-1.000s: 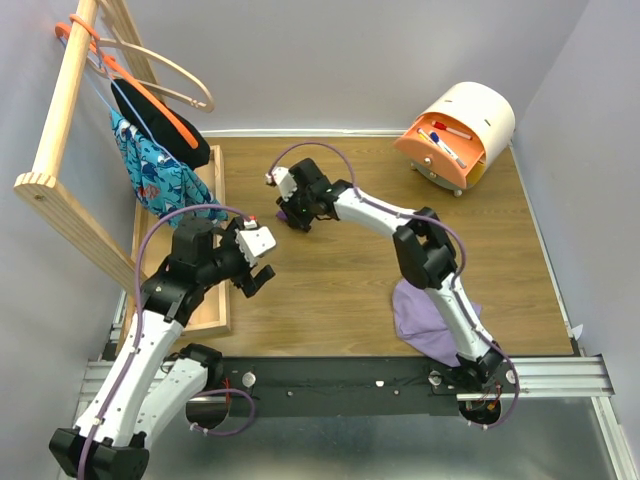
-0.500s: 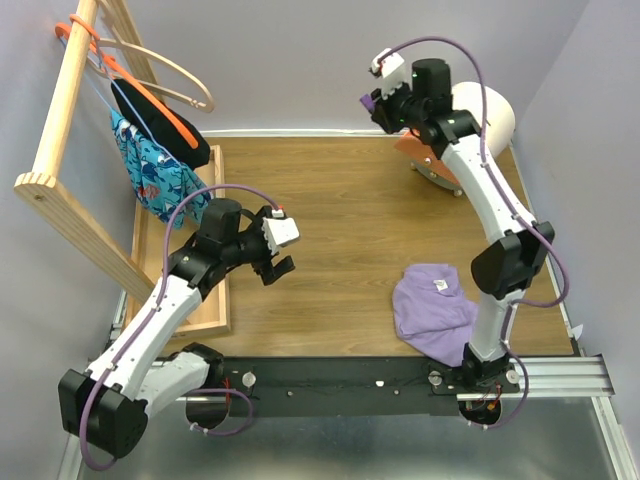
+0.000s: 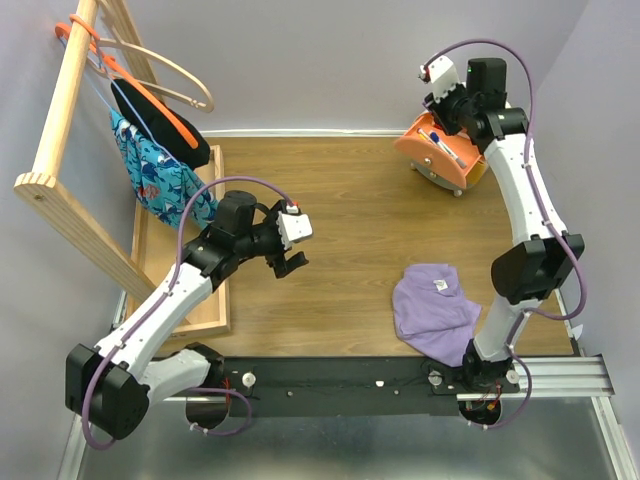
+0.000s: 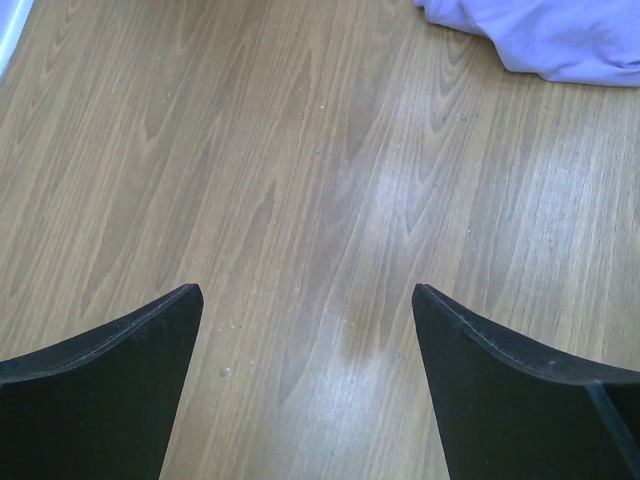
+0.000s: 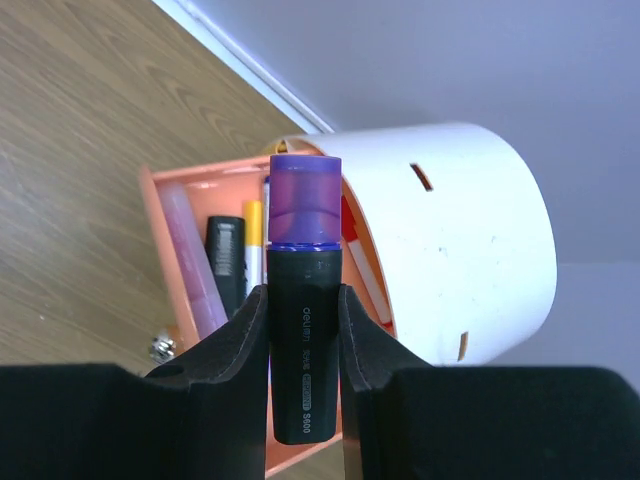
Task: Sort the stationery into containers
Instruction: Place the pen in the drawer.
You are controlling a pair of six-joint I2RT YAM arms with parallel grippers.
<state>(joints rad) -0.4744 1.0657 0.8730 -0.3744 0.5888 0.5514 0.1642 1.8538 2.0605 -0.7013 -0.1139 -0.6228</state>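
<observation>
My right gripper [image 5: 303,330] is shut on a black highlighter with a purple cap [image 5: 303,290] and holds it above the open orange drawer [image 5: 160,250] of the cream drawer unit [image 5: 450,240]. In the drawer lie a pink bar [image 5: 190,260], a black marker [image 5: 226,258], a yellow pen [image 5: 253,240] and a white pen with red [image 5: 362,262]. In the top view the right gripper [image 3: 440,100] is above the drawer unit [image 3: 450,150] at the back right. My left gripper [image 4: 308,330] is open and empty over bare wood, left of centre in the top view [image 3: 290,255].
A purple cloth [image 3: 432,305] lies at the front right, its edge also in the left wrist view [image 4: 545,40]. A long wooden tray [image 3: 205,315] and a wooden rack with hangers and clothes [image 3: 150,140] stand at the left.
My right arm has carried the purple highlighter from the table's middle to above the orange drawer at the back right. My left gripper has moved a little to the right.
</observation>
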